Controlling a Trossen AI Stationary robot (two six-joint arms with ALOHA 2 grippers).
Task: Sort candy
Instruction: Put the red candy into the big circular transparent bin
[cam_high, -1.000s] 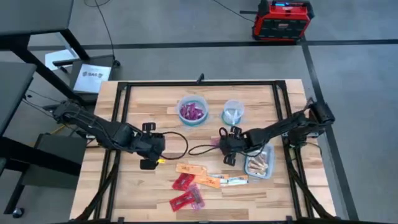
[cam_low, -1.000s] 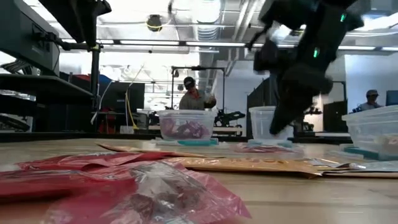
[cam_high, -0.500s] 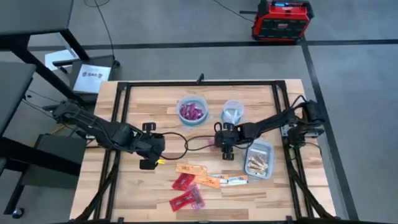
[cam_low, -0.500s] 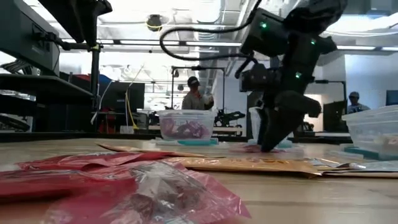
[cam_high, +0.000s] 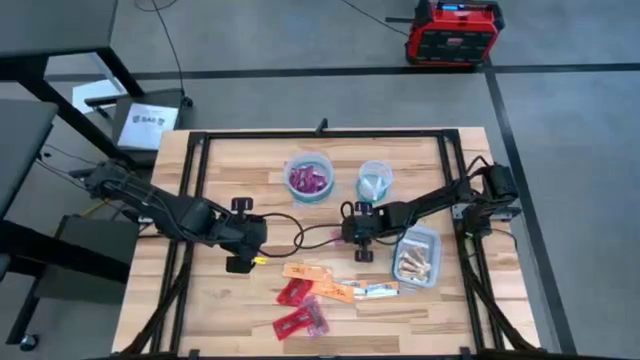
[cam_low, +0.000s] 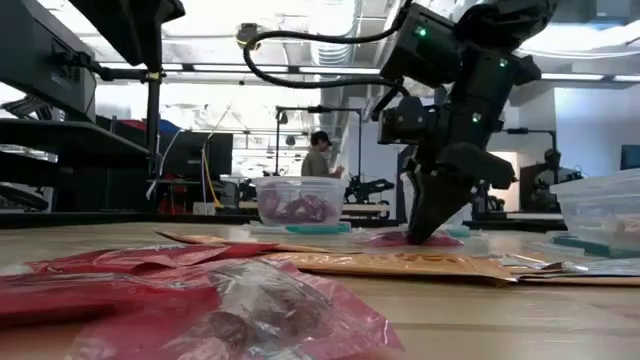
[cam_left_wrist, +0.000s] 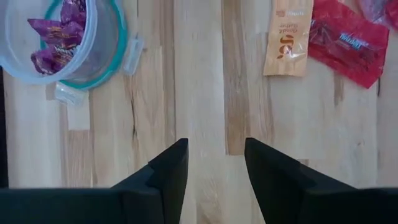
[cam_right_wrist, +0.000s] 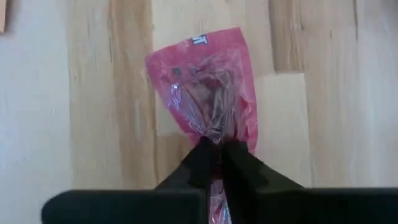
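1. The pink candy wrapper (cam_right_wrist: 208, 93) I'm working lies flat on the wood near the table's middle, in front of the two round bowls, and my right gripper (cam_right_wrist: 214, 152) has its fingers pinched shut on its middle
2. Its long axis runs straight out from the fingertips — one end points away from the wrist, so a lift should let it hang in line with the gripper rather than twist
3. In the low view the right gripper (cam_low: 432, 225) is tip-down at the tabletop, the pink candy showing just at its tips
4. The bowl of purple candy (cam_high: 309, 180) stands just beyond the right gripper (cam_high: 352, 228), the other clear bowl (cam_high: 375, 181) beside it, and the rectangular tub (cam_high: 416, 256) sits close on the arm's outer side
5. The left gripper (cam_left_wrist: 214, 165) waits with fingers apart over bare wood, left of centre; the right arm is plainly the nearer one to this piece
6. The remaining red and orange candy (cam_high: 315, 290) lies toward the table's front edge — still unsorted, I judge
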